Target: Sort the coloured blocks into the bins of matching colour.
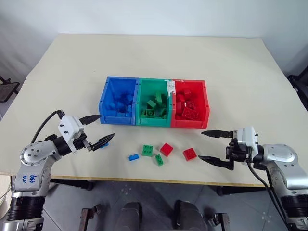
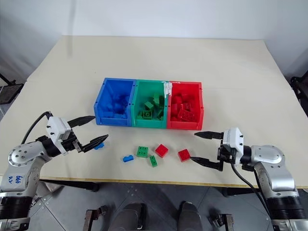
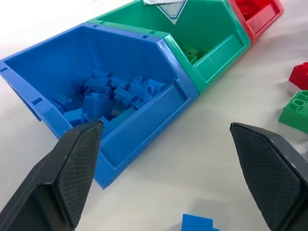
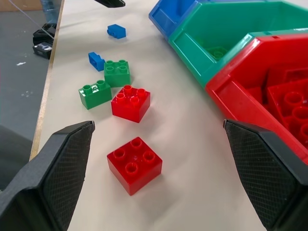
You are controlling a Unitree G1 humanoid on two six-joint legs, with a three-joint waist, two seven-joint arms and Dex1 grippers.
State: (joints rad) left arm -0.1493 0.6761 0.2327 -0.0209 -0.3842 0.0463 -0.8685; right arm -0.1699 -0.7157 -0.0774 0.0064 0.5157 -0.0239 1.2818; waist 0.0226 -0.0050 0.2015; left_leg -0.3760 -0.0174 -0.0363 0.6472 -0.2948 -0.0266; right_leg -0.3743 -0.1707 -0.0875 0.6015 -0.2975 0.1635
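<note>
Three joined bins stand mid-table: blue (image 1: 115, 119), green (image 1: 153, 121) and red (image 1: 189, 123), each holding several blocks of its own colour. In front of them lie loose blocks: two red (image 1: 166, 149) (image 1: 189, 154), two green (image 1: 147, 150) (image 1: 159, 160) and a blue one (image 1: 133, 157). Another blue block (image 2: 98, 146) lies just beneath my left gripper (image 1: 106, 127), which is open and empty, pointing toward the blue bin's front corner. My right gripper (image 1: 201, 145) is open and empty too, level, pointing left at the nearer red block (image 4: 134, 164).
The beige table's front edge (image 1: 144, 179) runs just in front of the loose blocks, with grey floor below it. Bare tabletop lies behind and on both sides of the bins.
</note>
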